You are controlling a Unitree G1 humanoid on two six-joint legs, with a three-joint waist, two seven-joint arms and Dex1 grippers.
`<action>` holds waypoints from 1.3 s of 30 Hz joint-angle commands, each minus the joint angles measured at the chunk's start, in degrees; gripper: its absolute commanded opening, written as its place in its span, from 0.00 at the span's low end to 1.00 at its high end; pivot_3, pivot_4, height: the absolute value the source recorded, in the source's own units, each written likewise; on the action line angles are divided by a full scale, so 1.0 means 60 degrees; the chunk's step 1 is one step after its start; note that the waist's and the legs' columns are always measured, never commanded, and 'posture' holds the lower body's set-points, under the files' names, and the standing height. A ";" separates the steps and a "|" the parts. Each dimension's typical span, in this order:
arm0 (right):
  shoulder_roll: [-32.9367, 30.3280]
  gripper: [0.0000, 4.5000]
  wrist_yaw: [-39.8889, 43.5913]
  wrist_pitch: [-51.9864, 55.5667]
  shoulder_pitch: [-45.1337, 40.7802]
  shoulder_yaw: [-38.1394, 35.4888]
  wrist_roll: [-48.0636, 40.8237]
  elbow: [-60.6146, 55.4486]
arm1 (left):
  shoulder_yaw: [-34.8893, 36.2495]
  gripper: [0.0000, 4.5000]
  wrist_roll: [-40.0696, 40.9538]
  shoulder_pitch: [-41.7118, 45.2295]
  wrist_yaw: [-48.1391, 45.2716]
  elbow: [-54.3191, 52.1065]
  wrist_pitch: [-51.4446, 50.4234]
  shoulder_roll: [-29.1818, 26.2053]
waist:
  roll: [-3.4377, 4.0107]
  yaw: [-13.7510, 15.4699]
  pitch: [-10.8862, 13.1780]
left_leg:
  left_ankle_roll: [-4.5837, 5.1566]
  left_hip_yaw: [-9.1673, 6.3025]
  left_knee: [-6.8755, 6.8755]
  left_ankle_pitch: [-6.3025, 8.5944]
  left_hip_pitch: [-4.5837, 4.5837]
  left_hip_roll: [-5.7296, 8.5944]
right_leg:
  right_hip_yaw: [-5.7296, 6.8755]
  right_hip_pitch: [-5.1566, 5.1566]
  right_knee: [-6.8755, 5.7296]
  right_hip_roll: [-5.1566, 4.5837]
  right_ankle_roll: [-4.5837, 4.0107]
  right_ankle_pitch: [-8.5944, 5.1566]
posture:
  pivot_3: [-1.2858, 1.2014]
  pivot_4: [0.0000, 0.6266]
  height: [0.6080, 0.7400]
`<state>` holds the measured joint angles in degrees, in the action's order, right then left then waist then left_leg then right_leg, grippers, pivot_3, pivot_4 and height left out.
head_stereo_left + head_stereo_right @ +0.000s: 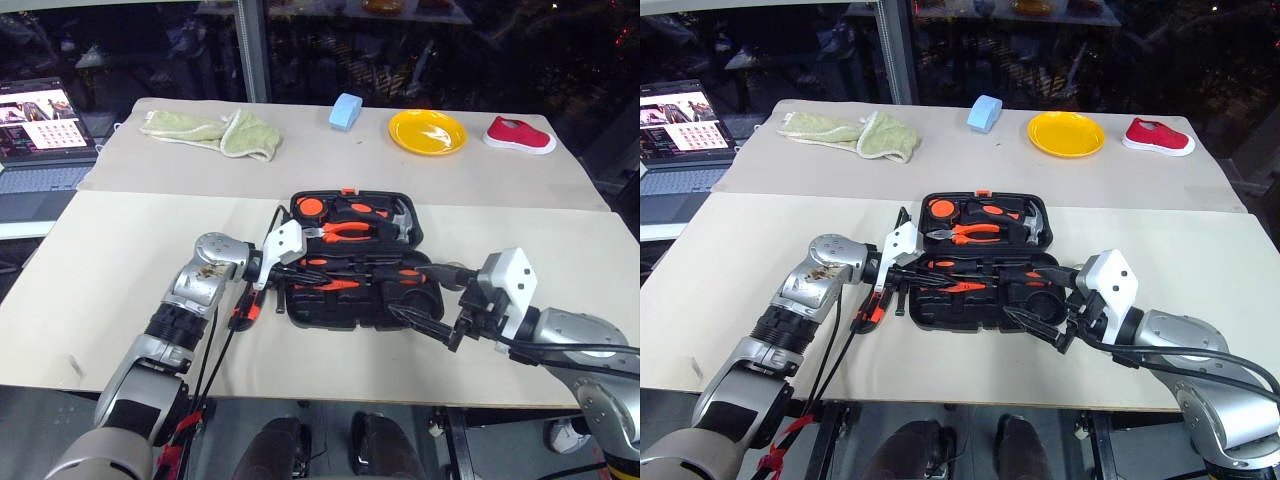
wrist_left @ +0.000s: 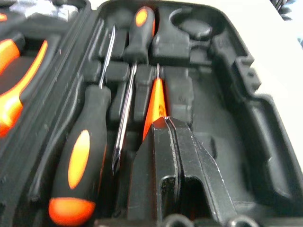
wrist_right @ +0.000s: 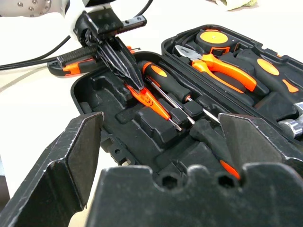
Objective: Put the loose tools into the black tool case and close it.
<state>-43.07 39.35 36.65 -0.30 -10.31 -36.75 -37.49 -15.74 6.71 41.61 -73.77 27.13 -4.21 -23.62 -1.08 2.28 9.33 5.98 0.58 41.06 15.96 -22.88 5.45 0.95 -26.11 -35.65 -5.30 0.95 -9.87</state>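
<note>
Two head views look down over the table (image 1: pixel 120 260) from its near side, while both wrist views look closely into the open case (image 1: pixel 355 262).

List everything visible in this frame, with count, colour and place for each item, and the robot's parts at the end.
tool case: 1, black, open at table centre
screwdrivers: 2, orange-black handles, in the case's near half
tester pen: 1, orange, in the near half beside the screwdrivers
utility knife: 1, orange-black, on the table left of the case
pliers: 1, orange handles, far half
tape measure: 1, orange-black, far half
hammer: 1, far half
cloth: 1, green, far left
block: 1, light blue, far centre
plate: 1, yellow, far right
shoe: 1, red, far right
laptop: 1, open, left of the table
left gripper: shut just above the tester pen
right gripper: open, at the case's right end
</note>
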 commanded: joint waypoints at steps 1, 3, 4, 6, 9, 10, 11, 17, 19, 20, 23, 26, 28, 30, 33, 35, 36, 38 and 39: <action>-0.0057 1.00 -0.0042 -0.0002 -0.0070 -0.0322 -0.0167 -0.0239 | -0.0174 0.00 -0.0209 -0.0094 -0.0026 0.0103 0.0141 0.0049 | 0.0000 0.0001 0.0000 | 0.0000 0.0000 0.0000 0.0000 0.0000 0.0000 | 0.0000 0.0000 0.0000 0.0000 0.0000 0.0000 | 0.52 0.24 0.94; -0.0054 1.00 -0.0062 0.0032 -0.0117 -0.0331 -0.0221 -0.0229 | -0.0140 0.00 -0.0123 -0.0178 -0.0061 -0.0089 0.0043 0.0020 | 0.0000 0.0002 0.0000 | 0.0001 0.0000 0.0000 0.0000 0.0000 0.0000 | 0.0000 0.0000 0.0000 0.0000 0.0000 0.0000 | 0.52 0.24 0.94; -0.0050 1.00 -0.0072 0.0045 -0.0138 -0.0331 -0.0242 -0.0223 | -0.0113 0.00 -0.0075 -0.0209 -0.0073 -0.0179 -0.0020 0.0003 | 0.0000 0.0001 0.0000 | 0.0001 0.0000 0.0000 0.0000 0.0000 0.0000 | 0.0000 0.0000 0.0000 0.0000 0.0000 0.0000 | 0.52 0.24 0.94; -0.0048 1.00 -0.0083 0.0024 -0.0173 -0.0262 -0.0213 -0.0209 | 0.0029 0.00 0.0050 -0.0348 -0.0097 -0.0583 -0.0216 -0.0202 | 0.0000 -0.0009 0.0000 | 0.0002 0.0000 0.0000 0.0001 0.0000 0.0000 | 0.0000 0.0000 0.0000 0.0000 0.0000 0.0000 | 0.52 0.24 0.94; -0.0069 1.00 -0.0025 0.0031 -0.0414 -0.0186 -0.0237 -0.0074 | 0.0521 0.00 0.0322 -0.0578 0.0105 -0.1506 -0.0903 -0.0747 | 0.0000 -0.0044 0.0000 | 0.0003 0.0000 -0.0003 0.0002 -0.0003 0.0000 | -0.0001 -0.0006 0.0000 0.0001 0.0000 0.0000 | 0.52 0.24 0.94; -0.0088 1.00 0.0030 0.0016 -0.0490 -0.0165 -0.0243 -0.0039 | 0.0803 0.06 0.0566 -0.0679 0.0195 -0.1991 -0.1536 -0.0994 | 0.0000 -0.0087 0.0000 | 0.0003 0.0001 -0.0003 0.0002 -0.0001 0.0000 | -0.0003 -0.0008 0.0000 0.0002 0.0000 0.0000 | 0.52 0.24 0.94; -0.0108 1.00 0.0096 -0.0008 -0.0552 -0.0145 -0.0242 -0.0005 | 0.1087 0.11 0.0852 -0.0792 0.0256 -0.2489 -0.2168 -0.1241 | 0.0000 -0.0123 0.0000 | 0.0002 0.0001 -0.0009 0.0001 -0.0001 0.0000 | -0.0004 -0.0010 -0.0001 0.0003 -0.0001 0.0000 | 0.52 0.24 0.94; -0.0120 1.00 0.0884 -0.0333 -0.1465 0.0574 -0.0030 0.0601 | 0.4032 0.56 0.2786 -0.2878 0.0707 -0.5946 -0.5637 -0.3750 | 0.0001 -0.0331 0.0006 | -0.0003 -0.0002 -0.0023 -0.0003 0.0004 -0.0001 | -0.0004 -0.0020 -0.0007 0.0008 -0.0002 -0.0002 | 0.52 0.24 0.94; -0.0073 1.00 0.1162 -0.0463 -0.1787 0.0870 0.0062 0.0825 | 0.4934 0.72 0.2886 -0.3891 0.0828 -0.6410 -0.5966 -0.4465 | 0.0004 -0.0432 0.0007 | -0.0012 0.0008 -0.0040 0.0003 0.0023 -0.0001 | -0.0010 -0.0015 0.0001 0.0012 -0.0002 -0.0002 | 0.52 0.24 0.94; -0.0055 1.00 0.1292 -0.0525 -0.1912 0.0976 0.0092 0.0920 | 0.5312 0.77 0.2890 -0.4353 0.0877 -0.6536 -0.6020 -0.4745 | 0.0004 -0.0426 0.0008 | -0.0013 0.0007 -0.0052 0.0004 0.0036 -0.0001 | -0.0009 -0.0010 -0.0001 0.0012 -0.0003 -0.0003 | 0.52 0.24 0.94; 0.0005 1.00 0.1507 -0.0626 -0.2187 0.1210 0.0181 0.1129 | 0.5922 0.99 0.2933 -0.5161 0.0965 -0.6628 -0.6017 -0.5249 | 0.0006 -0.0308 0.0014 | -0.0078 0.0004 -0.0058 0.0036 0.0054 -0.0003 | -0.0001 -0.0015 0.0017 0.0019 -0.0007 -0.0008 | 0.52 0.24 0.94; -0.0004 1.00 0.1815 -0.0695 -0.2386 0.1353 0.0199 0.1298 | 0.6257 0.99 0.2668 -0.5876 0.1071 -0.6617 -0.5863 -0.5711 | 0.0007 -0.0200 0.0015 | -0.0095 -0.0004 -0.0055 0.0042 0.0063 -0.0002 | 0.0024 0.0011 0.0060 0.0014 -0.0004 -0.0006 | 0.52 0.24 0.94; 0.0029 1.00 0.1911 -0.0676 -0.2407 0.1374 0.0169 0.1321 | 0.6022 0.99 0.2860 -0.5838 0.1220 -0.6937 -0.6220 -0.5833 | 0.0007 -0.0145 0.0016 | -0.0098 -0.0009 -0.0055 0.0046 0.0069 -0.0002 | 0.0037 0.0027 0.0075 0.0015 0.0002 -0.0002 | 0.52 0.24 0.94; 0.0057 1.00 0.1936 -0.0673 -0.2368 0.1404 0.0186 0.1269 | 0.5473 0.99 0.3291 -0.5356 0.1503 -0.7529 -0.7234 -0.5875 | 0.0007 -0.0099 0.0016 | -0.0105 -0.0009 -0.0055 0.0050 0.0070 -0.0002 | 0.0045 0.0034 0.0088 0.0014 0.0007 0.0001 | 0.52 0.24 0.94; 0.0039 1.00 0.1895 -0.0641 -0.2136 0.1324 0.0141 0.0953 | 0.4026 0.99 0.3659 -0.3889 0.2296 -0.8339 -0.9809 -0.6016 | 0.0003 0.0004 0.0017 | -0.0107 -0.0017 -0.0054 0.0051 0.0070 -0.0002 | 0.0056 0.0038 0.0087 0.0016 0.0008 0.0003 | 0.52 0.24 0.94; 0.0053 1.00 0.1808 -0.0619 -0.2022 0.1289 0.0129 0.0743 | 0.2917 0.99 0.3451 -0.2842 0.2935 -0.8302 -1.1292 -0.6053 | 0.0003 -0.0021 0.0016 | -0.0108 -0.0025 -0.0053 0.0050 0.0070 0.0000 | 0.0064 0.0043 0.0085 0.0024 0.0009 0.0004 | 0.52 0.24 0.94; 0.0078 1.00 0.1741 -0.0611 -0.1986 0.1283 0.0140 0.0657 | 0.2462 0.99 0.3347 -0.2407 0.3226 -0.8196 -1.1845 -0.6025 | 0.0003 -0.0032 0.0016 | -0.0108 -0.0020 -0.0054 0.0050 0.0076 0.0003 | 0.0063 0.0039 0.0074 0.0031 0.0009 0.0004 | 0.52 0.24 0.94; 0.0163 1.00 0.1531 -0.0603 -0.1866 0.1252 0.0168 0.0444 | 0.1647 0.99 0.3307 -0.1516 0.3649 -0.7917 -1.2768 -0.5779 | 0.0002 -0.0134 0.0016 | -0.0112 -0.0016 -0.0057 0.0048 0.0077 0.0003 | 0.0063 0.0038 0.0070 0.0039 0.0009 0.0003 | 0.52 0.24 0.94; 0.0221 1.00 0.1391 -0.0590 -0.1777 0.1235 0.0179 0.0334 | 0.1394 0.99 0.3353 -0.1048 0.3896 -0.7660 -1.3421 -0.5480 | 0.0002 -0.0180 0.0017 | -0.0114 -0.0005 -0.0062 0.0046 0.0077 0.0003 | 0.0055 0.0056 0.0052 0.0045 0.0008 0.0003 | 0.52 0.24 0.94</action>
<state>-42.16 49.07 33.89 -11.35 -1.30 -35.11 -32.52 -5.30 27.10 32.09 -52.92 -20.27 -78.68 -57.80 -1.07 1.20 9.43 5.28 0.55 40.69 16.22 -22.41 5.46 1.27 -25.81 -35.41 -5.03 0.99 -9.87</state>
